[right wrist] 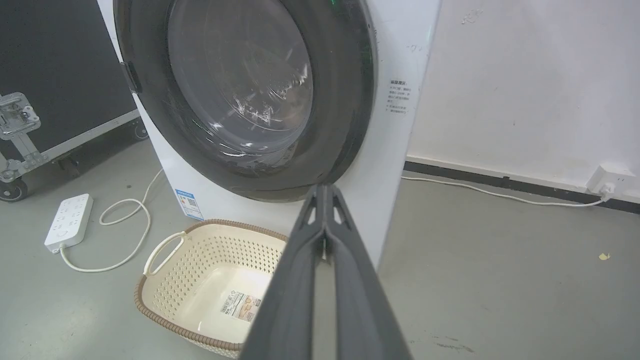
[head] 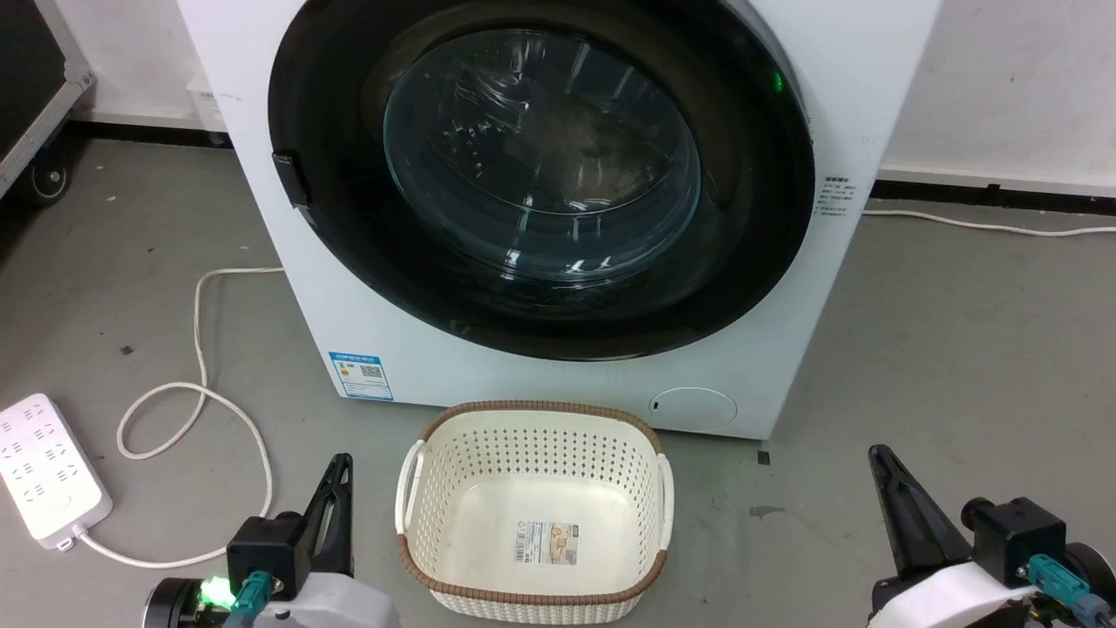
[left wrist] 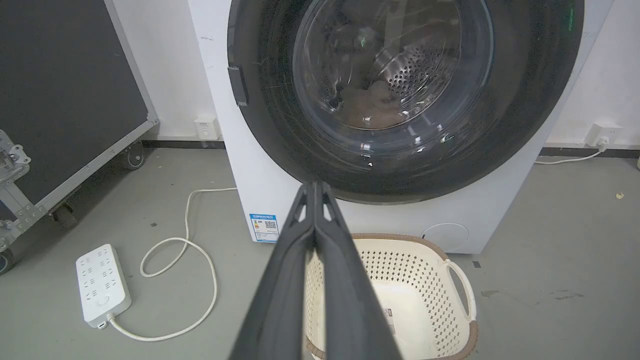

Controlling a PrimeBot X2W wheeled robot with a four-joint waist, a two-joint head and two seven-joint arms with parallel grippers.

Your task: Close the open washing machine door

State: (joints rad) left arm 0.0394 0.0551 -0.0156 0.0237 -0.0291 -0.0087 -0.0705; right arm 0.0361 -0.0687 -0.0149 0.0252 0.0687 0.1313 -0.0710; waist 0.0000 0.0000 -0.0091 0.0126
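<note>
My left claw [head: 341, 464] rests low at my left, pinched closed, pointing forward. My right claw [head: 878, 457] mirrors it, likewise pinched closed.

Grey floor [head: 959, 349], white wall [right wrist: 525, 75] with black skirting [right wrist: 460, 176], wheeled black case [left wrist: 60, 90].

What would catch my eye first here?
The large round black-framed door with its bulging clear glass window dominates the front of the white washing machine. On the grey floor before it sits a cream perforated plastic basket with a brown woven rim; a white power strip lies at left.
</note>
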